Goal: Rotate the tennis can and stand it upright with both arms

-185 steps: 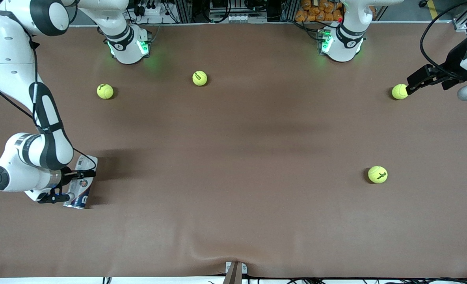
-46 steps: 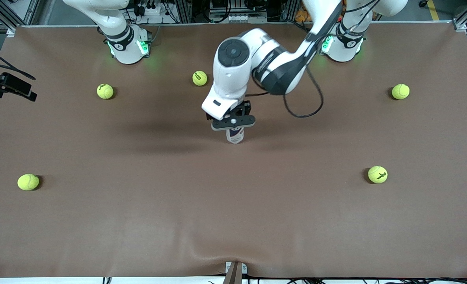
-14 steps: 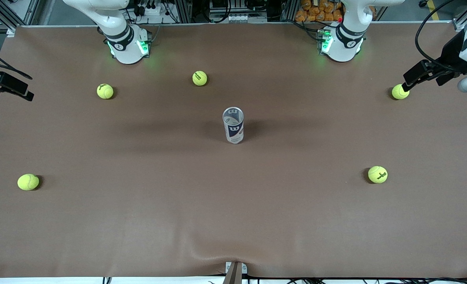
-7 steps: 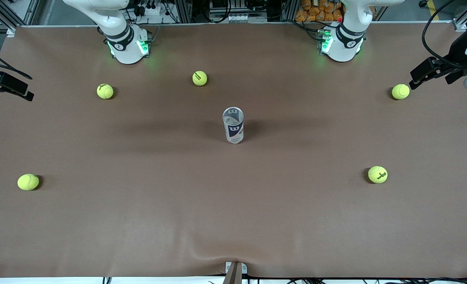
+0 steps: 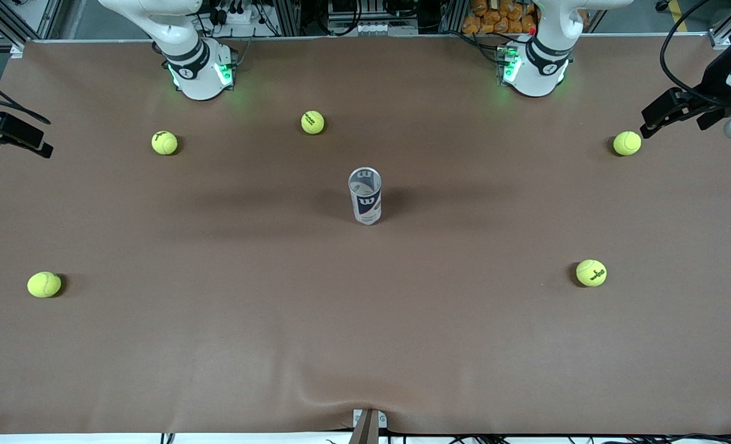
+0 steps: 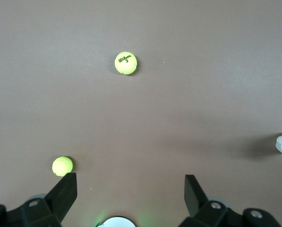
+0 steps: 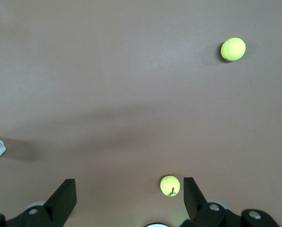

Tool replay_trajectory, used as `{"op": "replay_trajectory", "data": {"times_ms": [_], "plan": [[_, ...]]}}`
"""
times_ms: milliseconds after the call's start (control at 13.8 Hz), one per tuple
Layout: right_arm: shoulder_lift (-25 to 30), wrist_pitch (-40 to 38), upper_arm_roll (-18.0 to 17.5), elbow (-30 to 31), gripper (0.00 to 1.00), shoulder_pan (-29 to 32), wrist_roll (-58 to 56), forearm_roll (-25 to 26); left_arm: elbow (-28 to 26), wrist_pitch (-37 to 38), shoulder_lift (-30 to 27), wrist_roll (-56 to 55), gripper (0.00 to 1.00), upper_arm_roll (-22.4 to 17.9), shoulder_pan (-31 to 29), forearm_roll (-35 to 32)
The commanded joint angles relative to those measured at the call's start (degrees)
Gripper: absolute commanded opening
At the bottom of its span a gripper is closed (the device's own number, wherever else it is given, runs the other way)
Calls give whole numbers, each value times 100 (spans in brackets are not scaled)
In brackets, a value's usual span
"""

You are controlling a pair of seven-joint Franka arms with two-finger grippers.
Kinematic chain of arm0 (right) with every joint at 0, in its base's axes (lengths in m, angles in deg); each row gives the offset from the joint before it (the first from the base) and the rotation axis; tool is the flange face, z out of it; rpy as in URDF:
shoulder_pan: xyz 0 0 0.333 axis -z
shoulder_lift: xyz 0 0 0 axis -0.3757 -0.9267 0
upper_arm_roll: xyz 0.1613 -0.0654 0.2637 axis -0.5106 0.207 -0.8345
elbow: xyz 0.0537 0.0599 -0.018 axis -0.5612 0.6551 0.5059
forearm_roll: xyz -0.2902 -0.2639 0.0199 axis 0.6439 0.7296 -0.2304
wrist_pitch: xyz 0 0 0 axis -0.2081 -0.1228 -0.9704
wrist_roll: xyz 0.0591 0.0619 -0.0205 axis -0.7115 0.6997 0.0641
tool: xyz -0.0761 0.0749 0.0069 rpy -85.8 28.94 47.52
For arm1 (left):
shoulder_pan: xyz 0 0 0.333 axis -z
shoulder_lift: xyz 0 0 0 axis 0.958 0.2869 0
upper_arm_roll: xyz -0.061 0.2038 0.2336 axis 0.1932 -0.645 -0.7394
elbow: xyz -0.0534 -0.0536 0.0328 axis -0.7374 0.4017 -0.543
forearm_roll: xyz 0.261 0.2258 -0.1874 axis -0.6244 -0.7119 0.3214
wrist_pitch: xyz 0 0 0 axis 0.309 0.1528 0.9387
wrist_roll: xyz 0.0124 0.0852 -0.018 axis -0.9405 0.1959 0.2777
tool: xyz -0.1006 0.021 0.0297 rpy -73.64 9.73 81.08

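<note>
The tennis can [image 5: 365, 196] stands upright near the middle of the bench [image 5: 365, 320], open mouth up and the "W" label facing the front camera, with nothing touching it, so the rotating and uprighting looks finished and little seems left beyond parking the arms. The left gripper [image 6: 130, 189] hangs over the left arm's end of the bench, inside the edge in the front view, with its fingers spread wide and empty; a tennis ball [image 5: 627, 143] lies on the bench close by it. The right gripper [image 7: 129, 189] is likewise wide open and empty, over the right arm's end of the bench, where that arm waits. Four more balls are scattered well apart from the can. Compared with a few seconds earlier, when the left arm reached over the middle with its gripper at the can's top, that arm has let go and pulled back to its own end; in the last second it has drifted only slightly away from the nearby ball, while the can and all the balls have stayed where they were.
</note>
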State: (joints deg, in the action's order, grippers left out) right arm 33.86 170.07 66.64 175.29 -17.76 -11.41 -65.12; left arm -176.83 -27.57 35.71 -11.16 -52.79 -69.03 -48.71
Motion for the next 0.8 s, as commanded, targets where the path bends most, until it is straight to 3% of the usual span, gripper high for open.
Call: {"op": "replay_trajectory", "data": {"times_ms": [0, 723], "plan": [[45, -49, -87, -34, 100, 141, 66, -118, 104, 115, 46, 126, 100, 44, -35, -50], [45, -57, -87, -34, 100, 141, 66, -101, 86, 132, 37, 56, 100, 44, -35, 56]]}}
